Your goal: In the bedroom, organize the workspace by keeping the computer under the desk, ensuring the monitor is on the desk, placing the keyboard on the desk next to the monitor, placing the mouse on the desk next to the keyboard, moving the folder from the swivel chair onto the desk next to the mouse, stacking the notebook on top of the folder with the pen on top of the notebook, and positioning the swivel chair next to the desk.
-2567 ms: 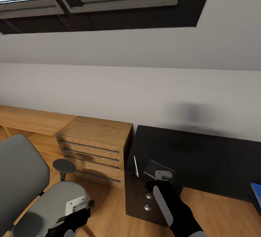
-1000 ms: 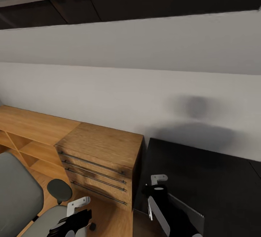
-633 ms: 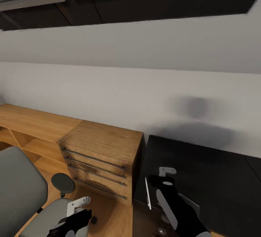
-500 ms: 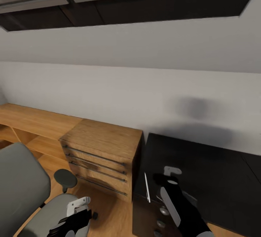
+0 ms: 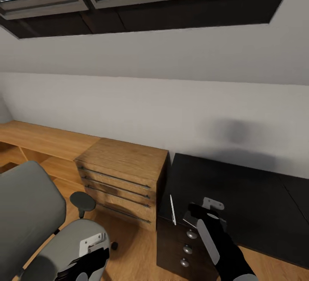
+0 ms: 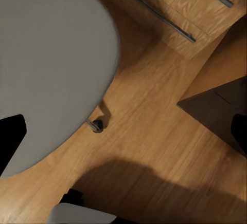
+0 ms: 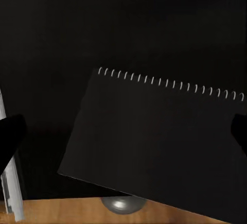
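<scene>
Notebook [image 7: 154, 136] lies at the desk's [image 5: 240, 186] front-left edge, below the right gripper [image 5: 201, 212], whose jaws are apart. Left gripper [image 5: 92, 251]: empty, over the chair seat. Swivel chair [image 5: 25, 212] sits nearby; folder stacking appears outstanding.

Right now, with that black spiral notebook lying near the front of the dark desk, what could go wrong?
The notebook seems to hang over the desk's front edge, above a drawer knob, so a nudge from the right gripper might tip it to the floor. A thin white pen-like thing sits at the same edge and might roll off. The swivel chair sits close beneath the left gripper and could be bumped.
</scene>
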Robot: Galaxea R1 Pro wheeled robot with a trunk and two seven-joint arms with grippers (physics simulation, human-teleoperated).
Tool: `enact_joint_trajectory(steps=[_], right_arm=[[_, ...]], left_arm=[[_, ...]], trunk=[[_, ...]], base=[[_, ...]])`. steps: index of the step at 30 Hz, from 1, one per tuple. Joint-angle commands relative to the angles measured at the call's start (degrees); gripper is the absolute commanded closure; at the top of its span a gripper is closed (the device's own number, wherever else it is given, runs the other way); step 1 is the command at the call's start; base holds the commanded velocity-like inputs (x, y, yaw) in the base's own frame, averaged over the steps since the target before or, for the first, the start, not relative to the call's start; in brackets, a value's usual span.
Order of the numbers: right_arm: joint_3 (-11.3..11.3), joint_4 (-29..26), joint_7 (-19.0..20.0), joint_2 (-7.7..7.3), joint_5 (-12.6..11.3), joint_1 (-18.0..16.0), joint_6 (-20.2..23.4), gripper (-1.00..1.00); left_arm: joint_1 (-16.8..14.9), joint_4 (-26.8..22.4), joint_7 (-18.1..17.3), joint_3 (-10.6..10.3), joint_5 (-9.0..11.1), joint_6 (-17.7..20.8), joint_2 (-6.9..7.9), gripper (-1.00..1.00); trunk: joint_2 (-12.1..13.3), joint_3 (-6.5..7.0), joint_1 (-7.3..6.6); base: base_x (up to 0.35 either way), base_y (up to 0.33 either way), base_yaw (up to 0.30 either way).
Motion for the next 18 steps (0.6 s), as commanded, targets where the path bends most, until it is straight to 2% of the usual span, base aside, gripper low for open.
enact_joint_trajectory(steps=[1,7,10,17,18], right_arm=[[-0.5,0.0,-0.5,-0.07,-1.8,0.0,-1.5,-1.0],[-1.9,1.4,-0.8,-0.52,-3.9,0.0,-5.0,-1.0],[-2.2,1.7,-0.9,-1.64,-4.1,0.0,-5.3,-1.0],[-2.3,2.3,-1.0,-4.72,-3.8,-0.2,-4.8,-1.0],[-2.3,4.9,-0.9,-6.55,-3.8,-0.6,-4.3,-1.0]], left_arm=[[0.0,-0.1,0.6,0.0,0.9,-0.1,0.02,-1.0],[0.0,0.0,0.6,-0.1,1.2,-0.5,0.01,-1.0],[0.0,0.0,0.7,-0.1,1.3,-0.5,0.02,-1.0],[0.0,0.1,0.7,-0.3,1.3,-0.6,0.01,-1.0],[0.0,0.1,0.7,-0.3,1.3,-0.6,-0.03,-1.0]], trunk=[[-0.1,-0.07,0.01],[-0.1,-0.07,0.01],[-0.1,-0.07,0.01],[-0.1,-0.07,0.01],[-0.1,-0.07,0.01]], base=[[-0.009,0.0,0.0],[-0.002,0.0,0.0],[0.124,0.0,0.0],[0.202,0.0,0.0],[0.034,0.0,0.0]])
